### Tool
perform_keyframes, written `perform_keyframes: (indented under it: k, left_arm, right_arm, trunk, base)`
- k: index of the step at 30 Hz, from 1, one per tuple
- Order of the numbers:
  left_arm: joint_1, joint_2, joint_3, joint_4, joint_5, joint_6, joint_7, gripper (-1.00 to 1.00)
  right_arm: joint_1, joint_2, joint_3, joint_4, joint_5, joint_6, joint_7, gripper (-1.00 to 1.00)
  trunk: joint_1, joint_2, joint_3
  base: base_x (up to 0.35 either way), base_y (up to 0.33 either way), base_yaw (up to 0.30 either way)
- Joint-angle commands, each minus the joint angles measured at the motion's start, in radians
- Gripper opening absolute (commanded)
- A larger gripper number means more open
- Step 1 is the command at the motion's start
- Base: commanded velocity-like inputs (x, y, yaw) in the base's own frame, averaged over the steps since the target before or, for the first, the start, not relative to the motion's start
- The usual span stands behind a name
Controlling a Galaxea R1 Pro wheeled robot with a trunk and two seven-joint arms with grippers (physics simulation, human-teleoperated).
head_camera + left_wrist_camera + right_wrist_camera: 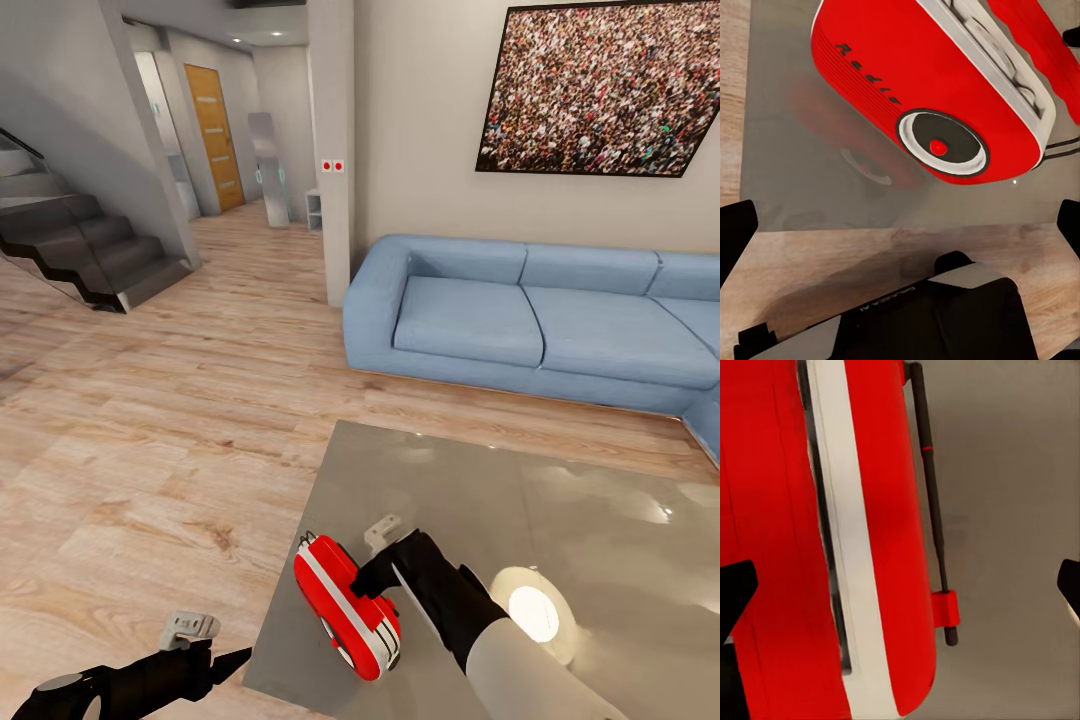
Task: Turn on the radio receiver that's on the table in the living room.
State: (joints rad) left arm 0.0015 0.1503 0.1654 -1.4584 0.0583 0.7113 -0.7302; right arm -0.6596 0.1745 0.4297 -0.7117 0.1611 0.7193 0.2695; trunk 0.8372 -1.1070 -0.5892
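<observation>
Red radio receiver [347,605] on table [560,500] — right end effector [372,578] touching.

Radio receiver [345,605] – glossy red plastic, white band; table [600,500] – glossy, reflective; floor [150,420] – wood planks.

The head camera looks down over the table [600,480]; both wrist cameras sit close on the radio receiver [922,97].

Home living room, blue sofa [530,315], staircase [85,250], wood floor [150,420]
</observation>
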Motion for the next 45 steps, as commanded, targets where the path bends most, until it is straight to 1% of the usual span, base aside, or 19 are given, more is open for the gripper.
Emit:
perform_keyframes:
  k: [1, 4, 6, 7, 10, 12, 14, 17, 22, 29, 45]
  left_arm:
    - [0.0, 0.0, 0.0, 0.0, 0.0, 0.0, 0.0, 1.0]
    - [0.0, 0.0, 0.0, 0.0, 0.0, 0.0, 0.0, 1.0]
    - [0.0, 0.0, 0.0, 0.0, 0.0, 0.0, 0.0, 1.0]
    - [0.0, 0.0, 0.0, 0.0, 0.0, -0.001, 0.0, 1.0]
    - [0.0, 0.0, 0.0, 0.0, 0.0, 0.0, 0.0, 1.0]
    - [0.0, 0.0, 0.0, 0.0, 0.0, 0.0, 0.0, 1.0]
    - [0.0, 0.0, 0.0, 0.0, 0.0, 0.0, 0.0, 1.0]
    - [0.0, 0.0, 0.0, 0.0, 0.0, 0.0, 0.0, 1.0]
    - [0.0, 0.0, 0.0, 0.0, 0.0, -0.001, 0.0, 1.0]
    - [0.0, 0.0, 0.0, 0.0, 0.0, -0.001, 0.0, 1.0]
    - [0.0, 0.0, 0.0, 0.002, 0.0, -0.001, 0.0, 1.0]
  right_arm:
    - [0.0, 0.0, 0.005, 0.0, -0.004, -0.001, 0.004, 1.0]
    - [0.0, 0.0, 0.04, 0.001, -0.031, -0.006, 0.013, 1.0]
    - [0.0, 0.0, 0.053, 0.001, -0.046, -0.009, 0.015, 1.0]
    - [0.0, 0.0, 0.064, 0.001, -0.062, -0.011, 0.016, 1.0]
    - [0.0, 0.0, 0.078, 0.005, -0.085, -0.014, 0.017, 1.0]
    - [0.0, 0.0, 0.083, 0.015, -0.094, -0.018, 0.017, 1.0]
    - [0.0, 0.0, 0.086, 0.024, -0.097, -0.026, 0.017, 1.0]
    - [0.0, 0.0, 0.091, 0.067, -0.102, -0.061, 0.017, 1.0]
    - [0.0, 0.0, 0.091, 0.112, -0.103, -0.082, 0.017, 1.0]
    - [-0.001, 0.0, 0.09, 0.184, -0.104, -0.13, 0.015, 1.0]
    - [-0.002, 0.0, 0.09, 0.19, -0.101, -0.139, 0.014, 1.0]
  trunk:
    - [0.0, 0.0, 0.0]
    - [0.0, 0.0, 0.0]
    - [0.0, 0.0, 0.0]
    - [0.0, 0.0, 0.0]
    - [0.0, 0.0, 0.0]
    - [0.0, 0.0, 0.0]
    - [0.0, 0.0, 0.0]
    - [0.0, 0.0, 0.0]
    - [0.0, 0.0, 0.0]
    - [0.0, 0.0, 0.0]
    - [0.0, 0.0, 0.0]
  base:
    - [0.0, 0.0, 0.0]
    - [0.0, 0.0, 0.0]
    - [0.0, 0.0, 0.0]
    - [0.0, 0.0, 0.0]
    - [0.0, 0.0, 0.0]
    - [0.0, 0.0, 0.0]
    - [0.0, 0.0, 0.0]
    - [0.0, 0.0, 0.0]
    - [0.0, 0.0, 0.0]
    - [0.0, 0.0, 0.0]
    - [0.0, 0.0, 0.0]
